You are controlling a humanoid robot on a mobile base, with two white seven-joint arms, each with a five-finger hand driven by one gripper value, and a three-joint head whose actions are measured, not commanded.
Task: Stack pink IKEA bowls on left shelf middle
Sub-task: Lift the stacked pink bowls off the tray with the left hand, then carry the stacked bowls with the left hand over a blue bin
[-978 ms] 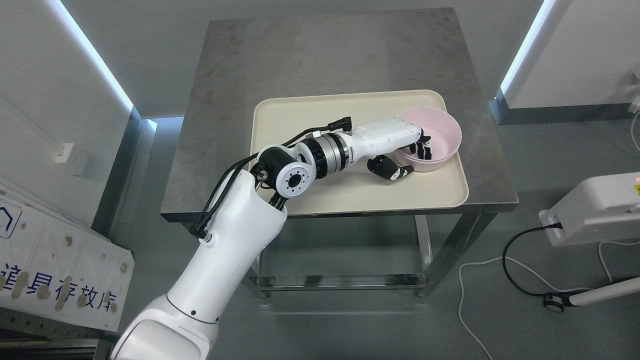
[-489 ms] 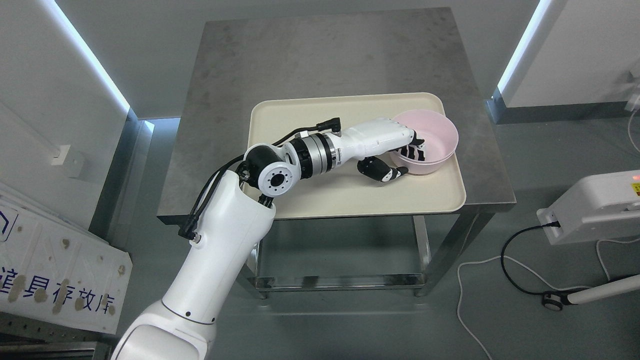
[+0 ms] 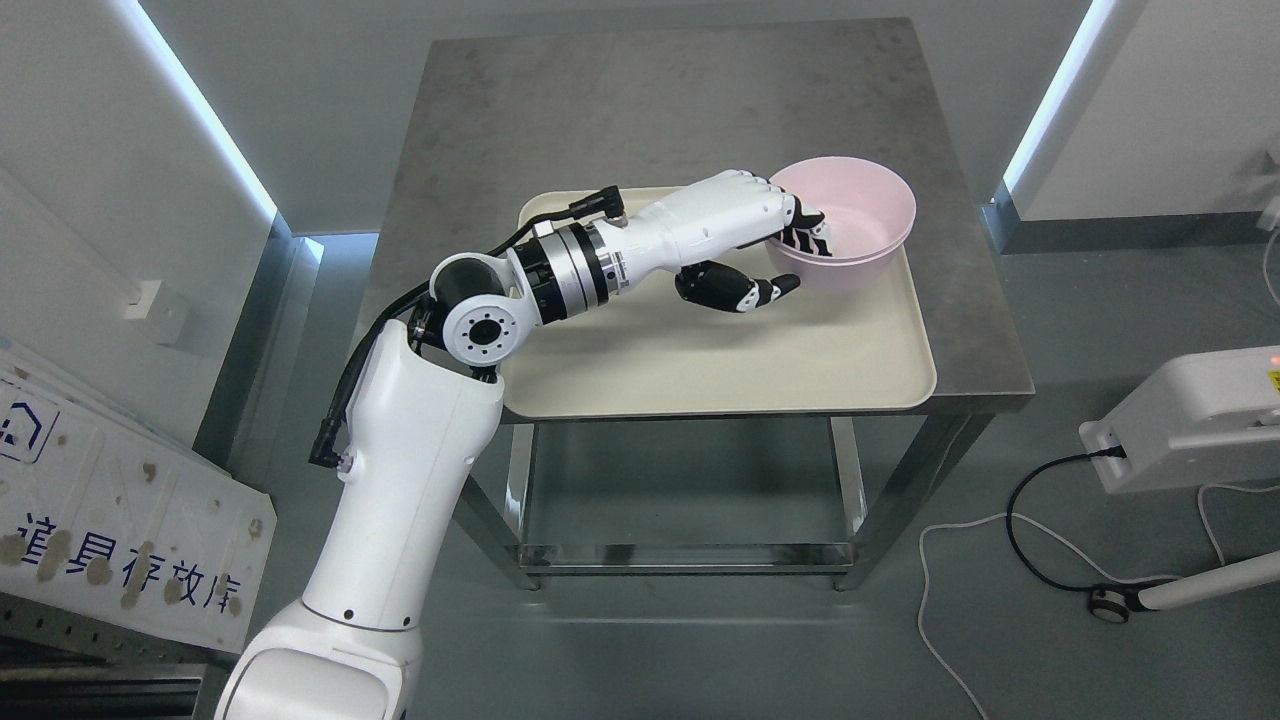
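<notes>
A grey steel table point(image 3: 650, 110) stands on a pale grey floor between white walls with lit strips, carrying a cream tray point(image 3: 720, 360) along its near edge. At the tray's far right corner the left hand point(image 3: 760, 235) grips the pink bowl point(image 3: 845, 225), fingers point(image 3: 808, 238) hooked inside the rim and thumb under its wall. The hand hides the bowl's left rim; whether its base touches the tray is unclear.

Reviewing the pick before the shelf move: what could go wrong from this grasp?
1. The left hand pinches only the near rim of the pink bowl, fingers inside, thumb outside; the bowl could tip or slip out.
2. The bowl hangs over the cream tray's far right corner; a drop might land on the steel table or roll off.
</notes>
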